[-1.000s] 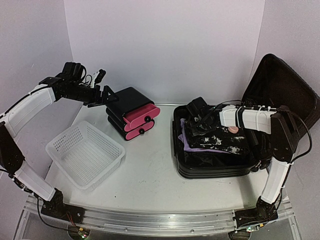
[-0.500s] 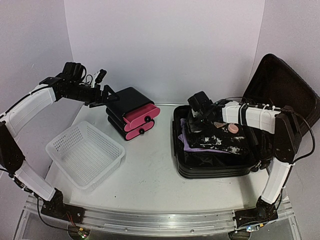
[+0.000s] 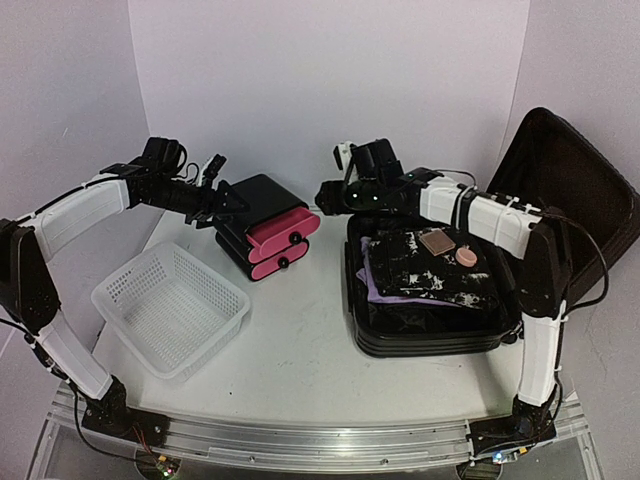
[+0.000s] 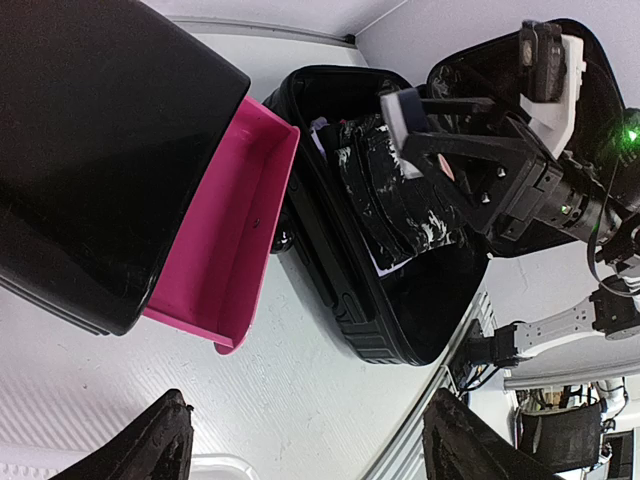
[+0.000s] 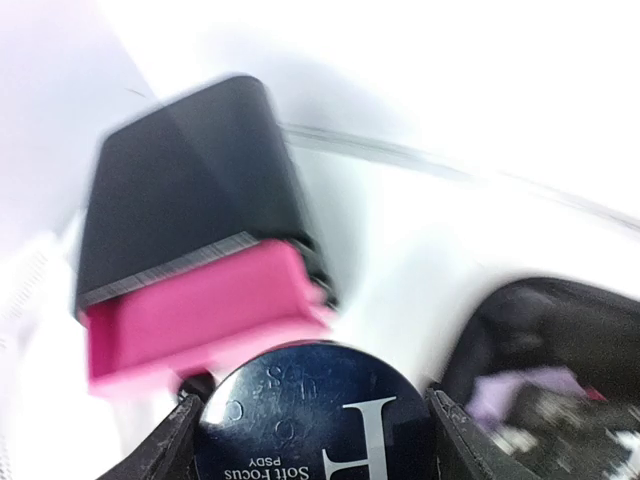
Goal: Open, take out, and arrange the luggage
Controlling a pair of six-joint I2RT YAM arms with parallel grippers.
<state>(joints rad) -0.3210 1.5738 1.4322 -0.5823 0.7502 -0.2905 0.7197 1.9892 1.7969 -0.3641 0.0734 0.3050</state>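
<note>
A white tabletop sat inside a plain booth of pale lilac-white walls. A silver metal rail ran along its near edge, where two white-and-black robot arms were bolted.

Seen from above, the large black ribbed hard-shell suitcase lay open at 3 o'clock on the table. Its lid was raised and leaned towards the right wall at 2 o'clock. In its lower half lay a black cloth with white splashes over a lavender cloth. A small brown square and a pink disc rested on top.

A small black box with pink drawers stood at 11 o'clock, one pink drawer pulled out. A white mesh plastic basket rested at 9 o'clock, apart from the box.

The left gripper hung close by the box's left side. Its fingers stood wide apart with nothing between them.

The right gripper reached out from the suitcase towards 12 o'clock, in the air between suitcase and box. Its jaws were clamped on a dark blue round compact with silver lettering. The right wrist view was blurred, so the lettering could be read only in part, perhaps "Soft Focus".
</note>
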